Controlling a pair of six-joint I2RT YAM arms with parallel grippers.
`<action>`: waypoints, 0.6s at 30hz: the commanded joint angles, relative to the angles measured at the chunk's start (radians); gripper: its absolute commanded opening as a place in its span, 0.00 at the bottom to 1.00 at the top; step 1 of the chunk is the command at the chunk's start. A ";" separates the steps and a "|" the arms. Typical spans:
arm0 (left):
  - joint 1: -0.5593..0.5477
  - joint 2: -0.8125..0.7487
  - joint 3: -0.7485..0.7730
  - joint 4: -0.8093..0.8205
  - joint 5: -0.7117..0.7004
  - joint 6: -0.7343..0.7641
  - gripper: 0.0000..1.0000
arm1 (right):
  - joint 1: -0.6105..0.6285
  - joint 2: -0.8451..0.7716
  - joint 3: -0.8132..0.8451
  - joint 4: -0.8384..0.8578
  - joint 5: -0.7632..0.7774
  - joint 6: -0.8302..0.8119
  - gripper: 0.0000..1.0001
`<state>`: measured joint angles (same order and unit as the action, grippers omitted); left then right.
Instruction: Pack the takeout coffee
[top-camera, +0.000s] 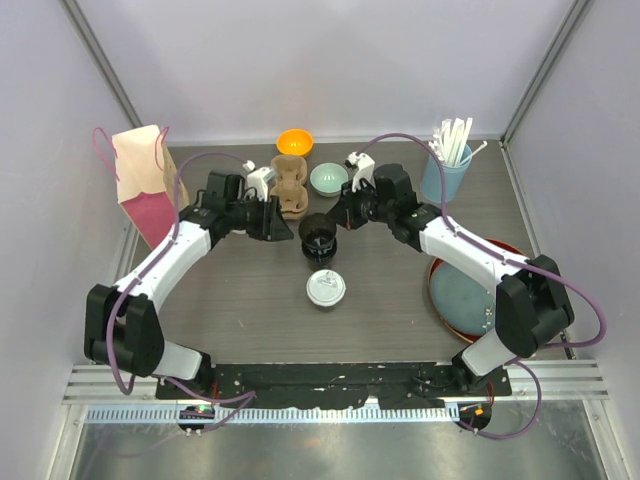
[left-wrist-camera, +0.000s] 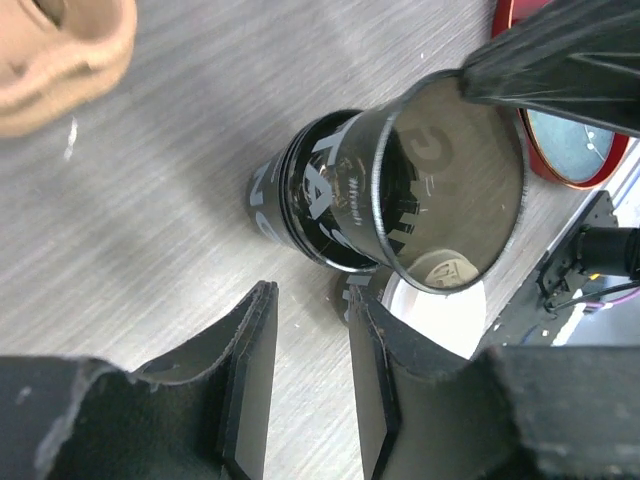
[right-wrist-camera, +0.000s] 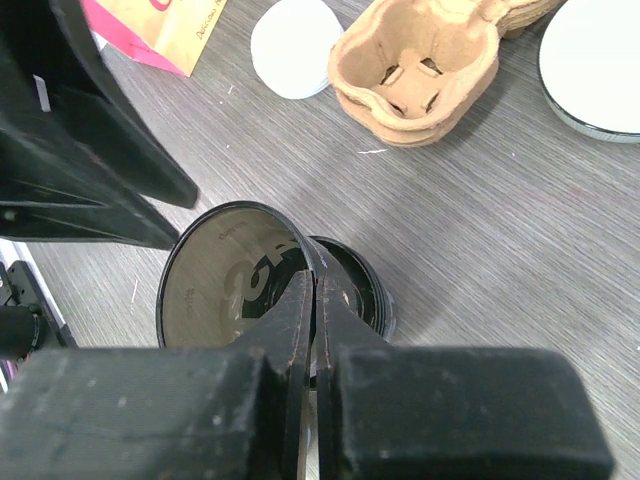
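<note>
Black cup pinched at the middle of the surface

The right claw is closed on the rim of the top cup, which sits tilted in a lower cup at mid-frame. The left claw is open and empty just beside them. A white lid lies just below.

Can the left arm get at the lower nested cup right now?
Probably yes: the left gripper is open, facing the lower cup across bare table; the right gripper pinches only the rim of the upper cup.
</note>
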<state>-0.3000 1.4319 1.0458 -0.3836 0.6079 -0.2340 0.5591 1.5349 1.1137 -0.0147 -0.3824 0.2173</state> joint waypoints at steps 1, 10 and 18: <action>-0.002 -0.062 0.098 -0.093 -0.014 0.136 0.39 | -0.005 -0.054 0.006 0.022 0.022 0.005 0.01; 0.031 -0.090 0.198 -0.231 -0.051 0.205 0.50 | -0.007 -0.146 0.109 -0.060 0.048 -0.010 0.02; 0.159 -0.146 0.270 -0.354 -0.120 0.266 0.61 | 0.056 -0.197 0.164 -0.088 0.062 0.011 0.02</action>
<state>-0.1951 1.3514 1.2533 -0.6502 0.5331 -0.0303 0.5636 1.3643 1.2278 -0.1127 -0.3332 0.2142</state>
